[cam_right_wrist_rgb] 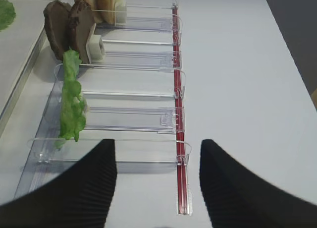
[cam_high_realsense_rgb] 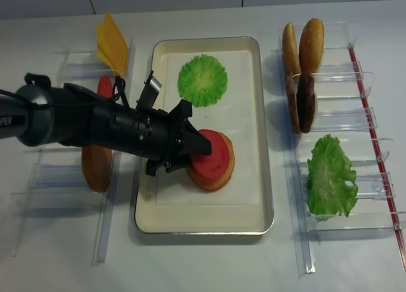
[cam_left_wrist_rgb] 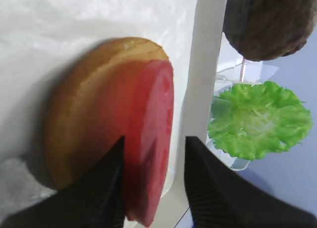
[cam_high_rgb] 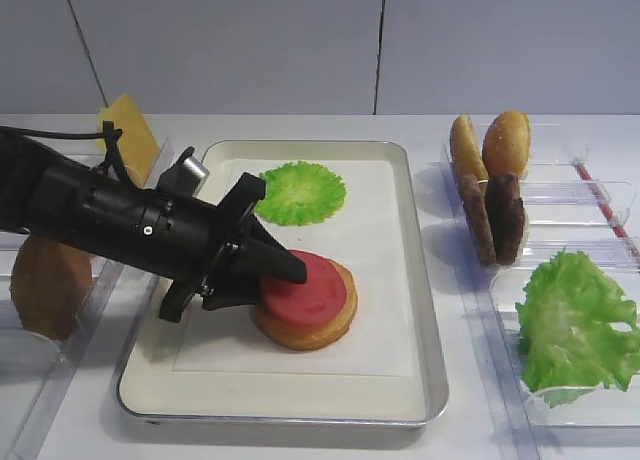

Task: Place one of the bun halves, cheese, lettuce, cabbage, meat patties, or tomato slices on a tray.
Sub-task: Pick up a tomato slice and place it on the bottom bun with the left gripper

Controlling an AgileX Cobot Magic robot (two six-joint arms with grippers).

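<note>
A pinkish-red tomato slice [cam_high_rgb: 305, 292] [cam_high_realsense_rgb: 212, 157] lies tilted over a golden bun half [cam_high_rgb: 305, 332] [cam_left_wrist_rgb: 89, 119] on the cream tray [cam_high_rgb: 425, 310] [cam_high_realsense_rgb: 263, 178]. My left gripper [cam_high_rgb: 285, 280] [cam_left_wrist_rgb: 156, 141] reaches in from the left, low over the tray, and stands open around the slice's near edge. One finger lies against the slice and a gap shows between the slice and the other finger. A round lettuce leaf [cam_high_rgb: 302, 192] lies at the tray's far end. My right gripper [cam_right_wrist_rgb: 157, 143] is open and empty over the bare table by the right rack's near end.
The clear rack right of the tray holds two upright buns [cam_high_rgb: 490, 145], dark meat patties [cam_high_rgb: 495, 215] [cam_right_wrist_rgb: 67, 27] and a lettuce leaf [cam_high_rgb: 575, 325] [cam_right_wrist_rgb: 72, 99]. The left rack holds yellow cheese [cam_high_rgb: 130, 135], a tomato slice [cam_high_realsense_rgb: 104, 86] and a bun half [cam_high_rgb: 50, 285].
</note>
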